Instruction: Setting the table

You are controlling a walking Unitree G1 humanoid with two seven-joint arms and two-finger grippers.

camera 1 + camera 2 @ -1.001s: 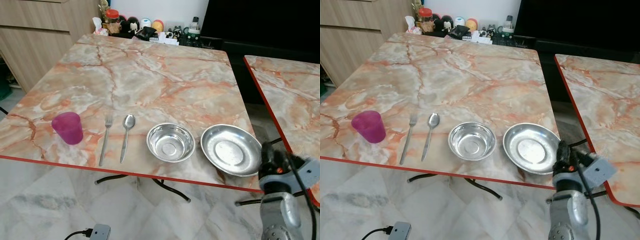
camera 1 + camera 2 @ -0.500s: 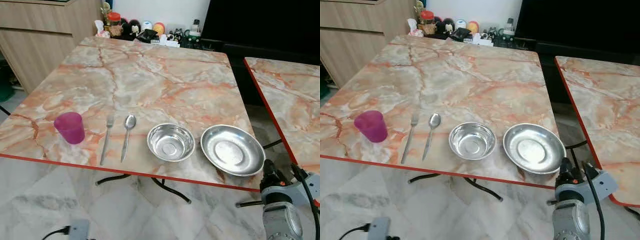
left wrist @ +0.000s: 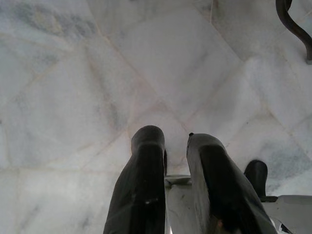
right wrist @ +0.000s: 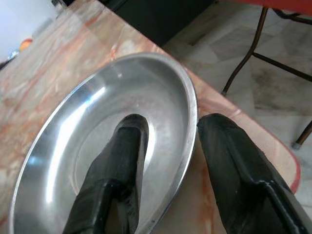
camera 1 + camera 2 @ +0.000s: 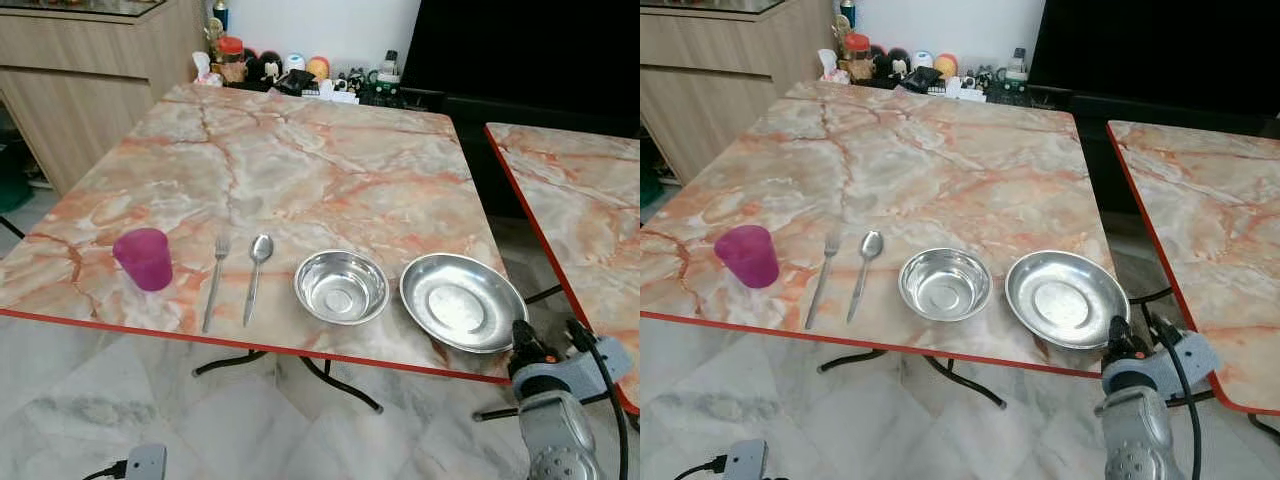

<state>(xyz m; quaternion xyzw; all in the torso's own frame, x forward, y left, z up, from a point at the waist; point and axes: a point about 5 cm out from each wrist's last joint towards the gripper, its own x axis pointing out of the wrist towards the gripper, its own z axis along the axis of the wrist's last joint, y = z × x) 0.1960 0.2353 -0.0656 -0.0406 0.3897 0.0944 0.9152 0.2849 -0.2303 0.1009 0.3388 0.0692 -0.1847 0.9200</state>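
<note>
The right gripper (image 4: 168,146) has risen above the desk (image 5: 330,150) edge, just beside the steel plate (image 5: 463,301); its jaws stand open astride the plate's rim. Bowl (image 5: 341,286), spoon (image 5: 253,275), fork (image 5: 214,280) and cup (image 5: 143,258) line up beyond the plate, but the setting isn't finished yet.

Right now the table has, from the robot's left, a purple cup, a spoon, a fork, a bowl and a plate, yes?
Not quite: the fork lies next to the purple cup, then the spoon. The left eye view shows it. Bowl and plate follow as you said.
</note>
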